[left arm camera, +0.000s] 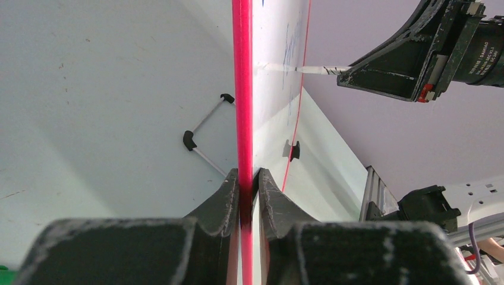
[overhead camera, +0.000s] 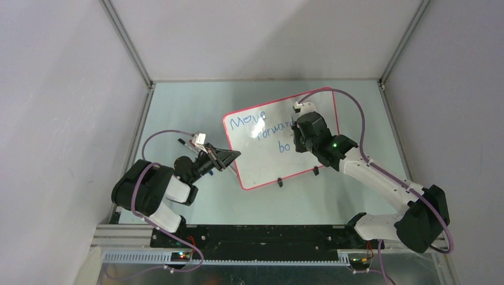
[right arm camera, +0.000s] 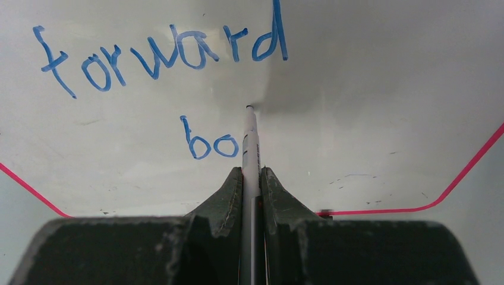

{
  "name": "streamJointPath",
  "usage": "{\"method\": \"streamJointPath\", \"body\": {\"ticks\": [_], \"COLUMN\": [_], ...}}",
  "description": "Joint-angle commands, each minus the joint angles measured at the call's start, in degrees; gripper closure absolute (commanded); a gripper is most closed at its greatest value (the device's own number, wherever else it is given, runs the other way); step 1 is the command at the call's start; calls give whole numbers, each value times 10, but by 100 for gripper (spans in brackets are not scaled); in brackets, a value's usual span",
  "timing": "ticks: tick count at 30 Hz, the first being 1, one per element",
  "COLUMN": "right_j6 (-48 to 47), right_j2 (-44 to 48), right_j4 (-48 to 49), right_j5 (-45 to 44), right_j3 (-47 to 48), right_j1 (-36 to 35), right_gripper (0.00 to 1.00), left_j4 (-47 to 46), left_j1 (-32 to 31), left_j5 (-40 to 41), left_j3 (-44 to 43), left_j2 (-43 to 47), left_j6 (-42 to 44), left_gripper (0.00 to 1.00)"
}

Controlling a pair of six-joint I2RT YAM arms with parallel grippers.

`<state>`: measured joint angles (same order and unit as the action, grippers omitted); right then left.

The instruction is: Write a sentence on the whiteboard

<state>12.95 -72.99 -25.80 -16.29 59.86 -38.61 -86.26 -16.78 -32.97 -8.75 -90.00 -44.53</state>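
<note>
Between the tips of the left tool: the thin red frame of the whiteboard, pinched at its left edge with the jaws almost closed. Stands tilted on the surface just ahead of that tool, on two black clip feet. Rightward across the glossy face, shows the sentence in blue: "Move", "forward", then only "bo". Further right, at the right tool: clamped tight on a slim marker, nib ahead of the tips and apparently against the board, just right of and above the "o". Probably light and stiff, slick on the face, so apt to slide or rock under nib pressure; better gripped by the frame, as here, never on the writing area. Calls for gentle strokes.
</note>
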Motion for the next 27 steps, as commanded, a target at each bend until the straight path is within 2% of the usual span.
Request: {"method": "streamJointPath", "body": {"ticks": [1, 27], "right_j6": [8, 22], "right_j2": [-6, 58], "right_j4": [-11, -24], "right_j5": [-14, 3], "right_j3": [18, -54], "right_j1": [3, 0], "right_gripper": [100, 100], "left_j4": [-15, -15], "left_j1": [-6, -6], "left_j5": [10, 11], "left_j3": [-5, -5], "left_j2": [8, 6], "left_j6": [34, 32], "left_gripper": [100, 100]}}
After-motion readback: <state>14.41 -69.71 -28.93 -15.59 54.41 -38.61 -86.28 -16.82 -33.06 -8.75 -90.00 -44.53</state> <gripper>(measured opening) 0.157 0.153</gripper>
